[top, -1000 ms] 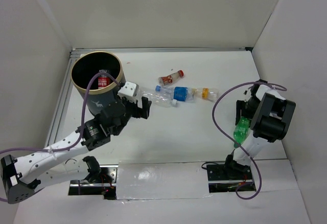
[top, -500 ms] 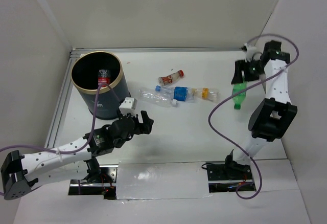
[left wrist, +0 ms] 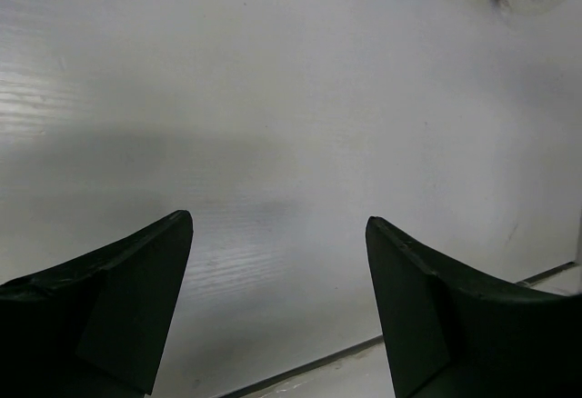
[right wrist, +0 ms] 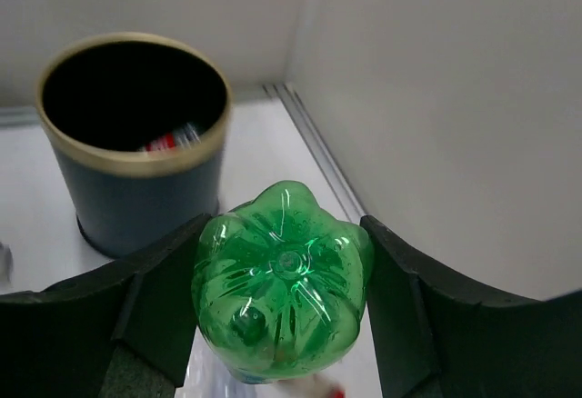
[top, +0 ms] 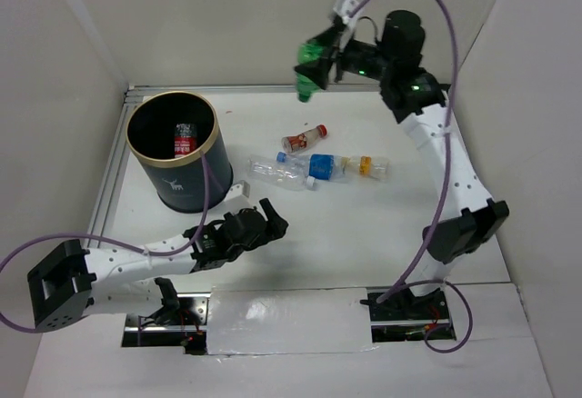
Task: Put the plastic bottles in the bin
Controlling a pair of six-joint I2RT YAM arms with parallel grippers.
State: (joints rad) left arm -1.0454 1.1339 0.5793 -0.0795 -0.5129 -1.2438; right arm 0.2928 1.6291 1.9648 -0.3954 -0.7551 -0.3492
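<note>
Clenched on the green bottle (top: 308, 69), right hand (top: 324, 60) has swung up from the desk (top: 364, 230) toward the bin (top: 186, 191), drop likely next; left hand (top: 270, 223) released, empty.

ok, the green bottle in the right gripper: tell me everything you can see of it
The green bottle is translucent green plastic with a lobed, petal-shaped base that faces the right wrist camera. The right gripper is shut on it, with a finger pressed against each side near the base. It hangs tilted in the air above the table's far side, neck pointing away from the wrist, to the right of the bin. Nothing else touches it. Cap and label can't be made out.
</note>
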